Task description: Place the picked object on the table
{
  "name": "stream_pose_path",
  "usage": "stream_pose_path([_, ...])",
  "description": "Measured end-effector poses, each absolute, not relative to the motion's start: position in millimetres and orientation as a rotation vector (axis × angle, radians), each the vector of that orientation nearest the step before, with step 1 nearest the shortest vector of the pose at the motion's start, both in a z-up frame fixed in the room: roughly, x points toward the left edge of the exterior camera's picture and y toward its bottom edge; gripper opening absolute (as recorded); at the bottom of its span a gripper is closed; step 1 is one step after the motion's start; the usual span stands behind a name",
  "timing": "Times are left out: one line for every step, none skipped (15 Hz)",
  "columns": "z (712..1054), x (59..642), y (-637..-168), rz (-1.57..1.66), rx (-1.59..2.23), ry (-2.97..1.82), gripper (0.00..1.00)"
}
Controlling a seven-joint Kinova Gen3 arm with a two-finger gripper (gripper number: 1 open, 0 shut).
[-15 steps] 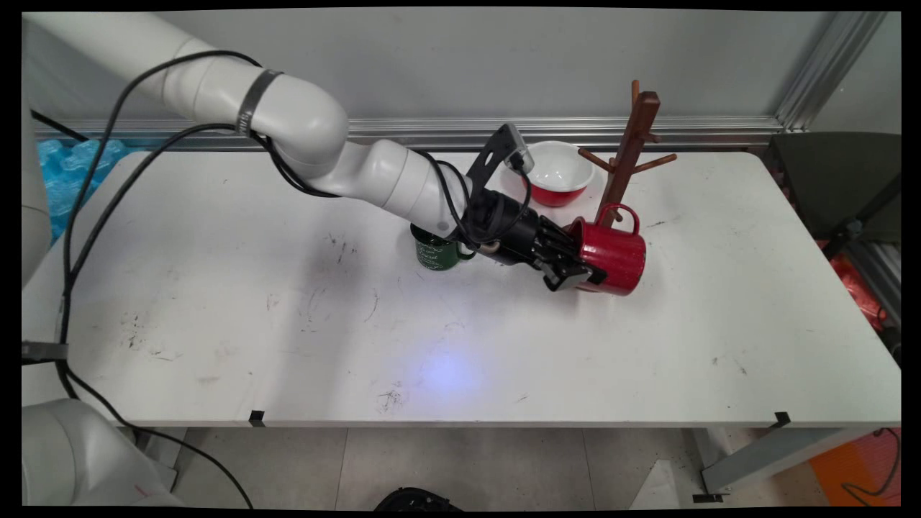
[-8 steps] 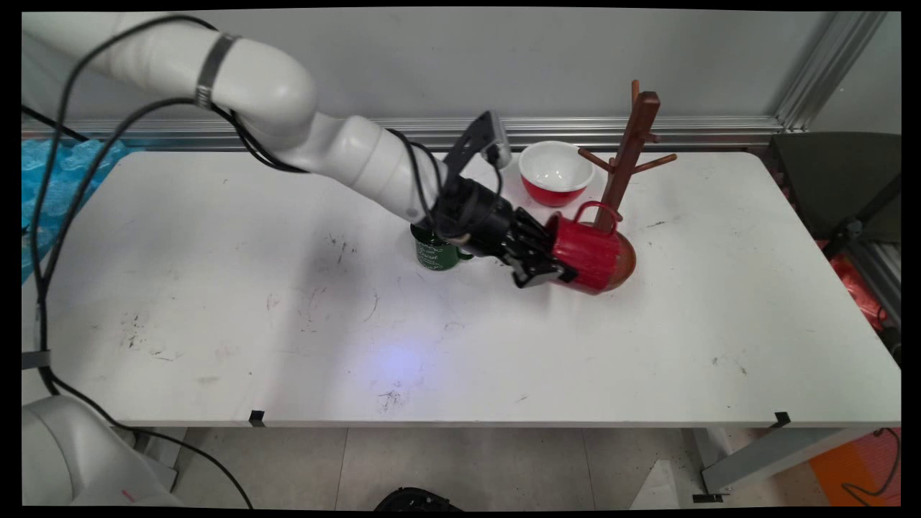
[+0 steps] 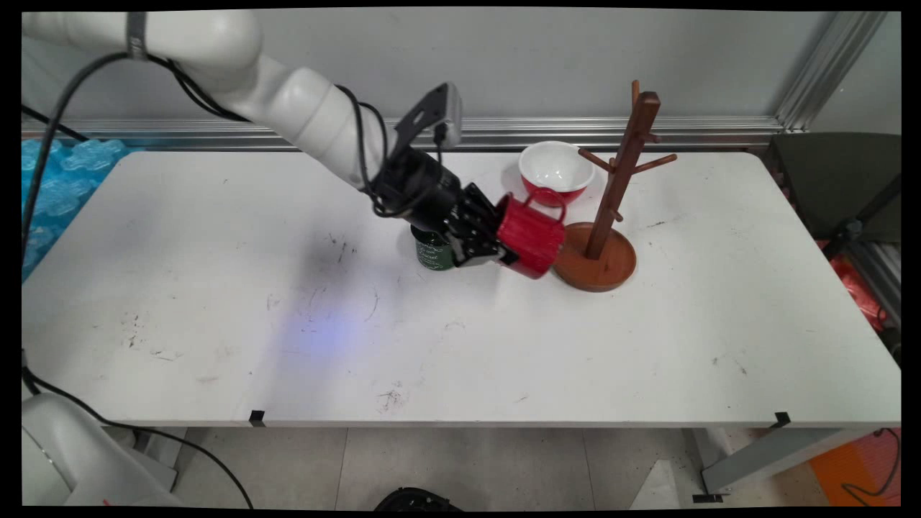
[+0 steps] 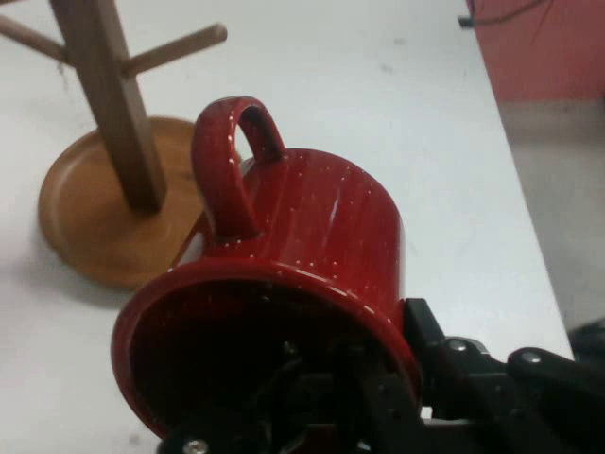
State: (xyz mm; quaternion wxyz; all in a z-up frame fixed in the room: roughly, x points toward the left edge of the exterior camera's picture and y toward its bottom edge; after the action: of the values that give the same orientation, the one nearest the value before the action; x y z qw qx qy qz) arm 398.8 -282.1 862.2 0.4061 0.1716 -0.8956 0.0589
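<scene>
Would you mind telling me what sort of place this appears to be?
Probably a robotics lab: a scuffed white table framed by aluminium rails, with a pincer holding a red mug.

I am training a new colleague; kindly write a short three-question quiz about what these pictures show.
1. True or false: the black two-finger tool grips the glossy red mug by its rim.
2. The mug's handle points: A) up, B) down, C) at the dark green mug.
3. Which object stands between the round-based brown wooden mug tree and the wall?

Key: 1 true. 2 A. 3 The red bowl with white inside.
</scene>
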Motion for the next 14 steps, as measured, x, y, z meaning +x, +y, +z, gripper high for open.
stream_pose_path([867,404,-281,0.156,0.423,-2.275,0.0])
stream_pose_path([872,408,-281,0.162,0.412,-2.29,0.0])
stream_pose_path([876,411,-280,0.168,0.404,-2.303,0.0])
stream_pose_path([881,415,-280,0.176,0.396,-2.32,0.0])
stream_pose_path([885,419,-279,0.184,0.383,-2.342,0.0])
stream_pose_path([888,423,-279,0.191,0.367,-2.367,0.0])
stream_pose_path([889,427,-278,0.195,0.35,-2.392,0.0])
stream_pose_path([891,432,-278,0.2,0.324,-2.425,0.0])
stream_pose_path([892,436,-277,0.206,0.297,-2.458,0.0])
stream_pose_path([893,440,-277,0.213,0.268,-2.491,0.0])
stream_pose_path([894,443,-277,0.218,0.246,-2.519,0.0])
stream_pose_path([894,445,-276,0.222,0.223,-2.55,0.0])
stream_pose_path([894,448,-275,0.225,0.202,-2.579,0.0])
stream_pose_path([894,449,-275,0.226,0.183,-2.601,0.0])
